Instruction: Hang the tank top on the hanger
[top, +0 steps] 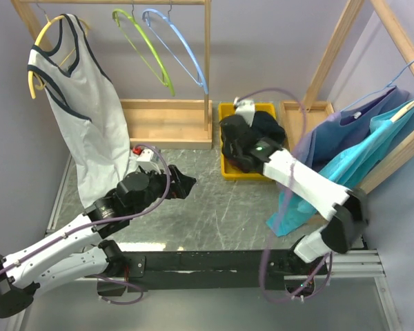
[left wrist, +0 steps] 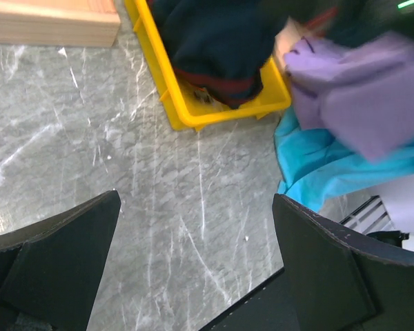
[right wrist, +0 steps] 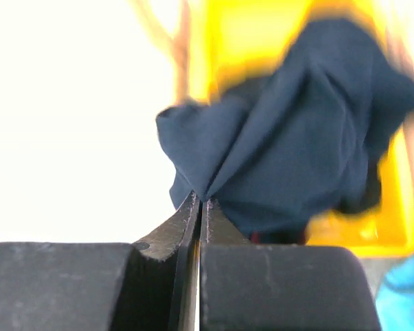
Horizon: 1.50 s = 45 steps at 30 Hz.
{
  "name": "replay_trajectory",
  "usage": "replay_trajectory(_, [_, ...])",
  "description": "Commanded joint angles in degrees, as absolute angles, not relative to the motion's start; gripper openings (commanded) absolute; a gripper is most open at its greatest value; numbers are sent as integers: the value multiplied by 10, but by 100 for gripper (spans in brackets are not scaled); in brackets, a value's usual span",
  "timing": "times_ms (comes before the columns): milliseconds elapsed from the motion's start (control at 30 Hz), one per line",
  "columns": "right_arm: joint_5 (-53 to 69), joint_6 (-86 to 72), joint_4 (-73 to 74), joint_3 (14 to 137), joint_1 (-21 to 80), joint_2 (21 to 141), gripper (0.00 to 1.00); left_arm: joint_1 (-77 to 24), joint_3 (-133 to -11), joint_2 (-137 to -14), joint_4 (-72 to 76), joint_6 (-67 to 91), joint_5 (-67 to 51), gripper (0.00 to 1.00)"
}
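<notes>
The dark navy tank top is bunched up above the yellow bin. Its dark red trim shows in the left wrist view. My right gripper is shut on a pinch of the navy fabric and holds it lifted. In the top view the right gripper is over the bin. The lime-green hanger hangs bare on the wooden rack at the back. My left gripper is open and empty over the grey table, left of the bin; it also shows in the top view.
A white tank top hangs on a yellow hanger at the far left. A light blue hanger hangs next to the green one. Purple and teal garments hang on a second rack at the right. The rack's wooden base lies on the table, at its back.
</notes>
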<state>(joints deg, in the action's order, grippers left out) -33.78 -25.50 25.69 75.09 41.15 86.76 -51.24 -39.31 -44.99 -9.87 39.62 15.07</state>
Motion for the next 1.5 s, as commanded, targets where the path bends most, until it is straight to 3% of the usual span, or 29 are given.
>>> replay_trajectory(0, [-374, -211, 285, 891, 446, 749, 0, -512, -431, -428, -97, 382, 170, 99])
replay_trajectory(300, [-267, -157, 331, 1134, 524, 747, 0, -512, -477, -395, -136, 380, 226, 99])
replay_trajectory(467, [-222, -174, 333, 1151, 533, 767, 0, -512, -490, -367, -160, 388, 266, 96])
replay_trajectory(600, [-205, -205, 286, 973, 499, 751, 1, -512, -475, -352, -175, 391, 267, 89])
replay_trajectory(633, [-146, -228, 261, 936, 479, 744, 3, -513, -472, -352, -185, 395, 267, 85])
replay_trajectory(700, [-93, -250, 241, 827, 443, 744, 22, -512, -461, -356, -193, 399, 267, 82])
replay_trajectory(733, [-84, -266, 231, 796, 413, 747, 31, -512, -454, -358, -204, 410, 268, 72])
replay_trajectory(767, [-85, -272, 228, 766, 404, 748, 49, -512, -446, -359, -203, 416, 267, 68])
replay_trajectory(900, [-118, -294, 184, 600, 406, 707, 67, -512, -372, -377, -196, 465, 287, 53])
replay_trajectory(967, [-160, -309, 171, 556, 431, 673, 70, -512, -347, -386, -191, 507, 304, 46])
replay_trajectory(1100, [-200, -337, 153, 456, 491, 626, 70, -501, -276, -415, -167, 570, 310, 42])
replay_trajectory(1300, [-199, -364, 111, 405, 532, 649, 68, -431, -205, -452, -75, 600, 285, 55])
replay_trajectory(1467, [-210, -358, 83, 401, 532, 698, 66, -353, -168, -512, 38, 556, 215, 57])
